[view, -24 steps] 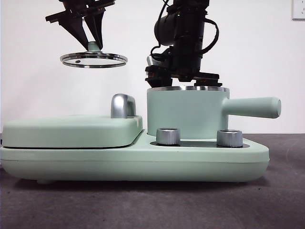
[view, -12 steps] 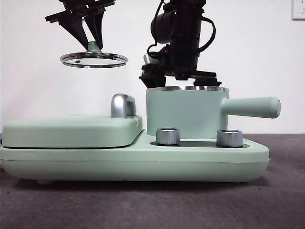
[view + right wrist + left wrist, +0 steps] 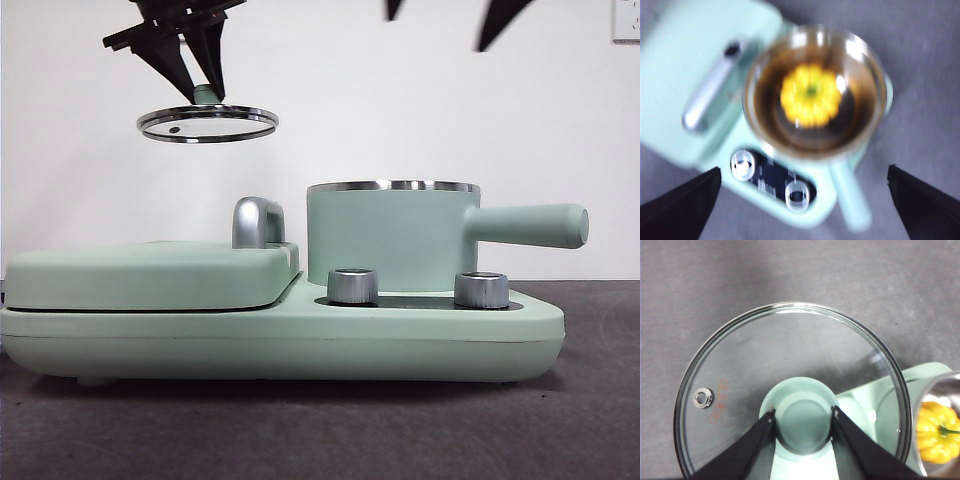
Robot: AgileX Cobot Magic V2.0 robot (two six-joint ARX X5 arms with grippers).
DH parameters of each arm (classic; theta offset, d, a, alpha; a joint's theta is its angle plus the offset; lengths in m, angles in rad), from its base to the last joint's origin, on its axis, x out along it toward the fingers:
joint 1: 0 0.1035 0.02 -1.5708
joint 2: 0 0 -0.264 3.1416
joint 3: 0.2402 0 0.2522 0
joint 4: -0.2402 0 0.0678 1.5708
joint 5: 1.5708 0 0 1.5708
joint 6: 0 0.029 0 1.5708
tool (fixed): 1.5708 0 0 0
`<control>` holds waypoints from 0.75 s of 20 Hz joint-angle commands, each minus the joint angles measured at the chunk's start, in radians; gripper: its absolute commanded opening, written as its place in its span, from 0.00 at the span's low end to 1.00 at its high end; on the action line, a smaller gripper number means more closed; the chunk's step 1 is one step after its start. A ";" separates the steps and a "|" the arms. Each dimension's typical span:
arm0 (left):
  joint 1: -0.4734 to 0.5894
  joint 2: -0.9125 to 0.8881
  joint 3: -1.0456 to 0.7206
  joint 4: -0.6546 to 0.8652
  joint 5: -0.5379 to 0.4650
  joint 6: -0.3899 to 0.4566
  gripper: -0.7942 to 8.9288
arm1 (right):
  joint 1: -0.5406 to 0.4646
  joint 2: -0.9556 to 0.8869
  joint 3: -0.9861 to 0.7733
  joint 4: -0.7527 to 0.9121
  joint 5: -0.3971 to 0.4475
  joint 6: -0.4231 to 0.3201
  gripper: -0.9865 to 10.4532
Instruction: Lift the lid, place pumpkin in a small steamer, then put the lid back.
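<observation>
My left gripper (image 3: 200, 80) hangs high at the upper left of the front view, shut on the mint-green knob (image 3: 803, 421) of the glass lid (image 3: 207, 124), which floats level above the griddle cover. The small steamer (image 3: 390, 235) stands uncovered on the base, its long handle (image 3: 528, 225) pointing right. The yellow pumpkin (image 3: 811, 95) lies inside the steamer (image 3: 815, 95); the left wrist view shows the pumpkin (image 3: 937, 432) at the edge. My right gripper (image 3: 802, 200) is open and empty, high above the steamer, with only its fingertips (image 3: 500, 20) at the front view's top edge.
The broad mint-green griddle cover (image 3: 150, 272) with a steel handle (image 3: 257, 221) fills the base's left half. Two steel dials (image 3: 353, 285) sit in front of the steamer. Dark grey tabletop (image 3: 320, 430) lies around the appliance.
The right arm has risen from the steamer's rim almost out of the front view, leaving the pumpkin inside. The left gripper with the lid has shifted slightly right.
</observation>
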 commanded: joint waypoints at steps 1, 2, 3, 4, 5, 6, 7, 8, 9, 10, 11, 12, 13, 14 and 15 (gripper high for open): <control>-0.039 -0.008 0.045 0.016 0.009 -0.008 0.17 | 0.011 -0.156 -0.183 -0.080 0.003 -0.006 0.57; -0.053 -0.008 0.044 0.016 0.009 -0.008 0.17 | 0.014 -0.218 -0.257 -0.080 0.003 -0.006 0.57; -0.073 -0.008 0.044 0.016 0.009 -0.008 0.17 | 0.016 -0.291 -0.345 -0.080 0.003 -0.006 0.57; -0.090 -0.008 0.044 0.016 0.009 -0.008 0.17 | 0.018 -0.345 -0.412 -0.079 0.002 -0.006 0.57; -0.114 -0.008 0.044 0.016 0.009 -0.007 0.17 | 0.021 -0.416 -0.496 -0.052 0.002 -0.006 0.57; -0.132 -0.008 0.044 0.018 0.009 -0.007 0.17 | 0.021 -0.477 -0.566 -0.003 -0.006 0.002 0.57; -0.156 -0.006 0.044 0.019 0.009 -0.007 0.17 | 0.021 -0.553 -0.652 0.073 -0.029 0.014 0.57; -0.175 -0.006 0.044 0.019 0.009 -0.007 0.17 | 0.021 -0.612 -0.718 0.133 -0.057 0.016 0.57; -0.200 -0.006 0.044 0.020 0.009 -0.006 0.17 | 0.021 -0.679 -0.792 0.197 -0.085 0.019 0.57; -0.218 -0.005 0.044 0.020 0.009 -0.003 0.17 | 0.021 -0.731 -0.845 0.237 -0.099 0.024 0.57; -0.241 -0.004 0.043 0.020 0.009 -0.003 0.17 | 0.021 -0.788 -0.901 0.273 -0.110 0.026 0.57; -0.261 -0.002 0.043 0.020 0.009 -0.002 0.17 | 0.021 -0.831 -0.940 0.296 -0.115 0.027 0.57; -0.283 0.002 0.043 0.019 0.009 0.006 0.16 | 0.021 -0.877 -0.979 0.315 -0.114 0.027 0.57; -0.301 0.005 0.043 0.020 0.009 0.011 0.16 | 0.021 -0.915 -1.005 0.327 -0.114 0.027 0.57; -0.322 0.010 0.043 0.020 0.009 0.021 0.13 | 0.021 -0.954 -1.026 0.335 -0.114 0.028 0.57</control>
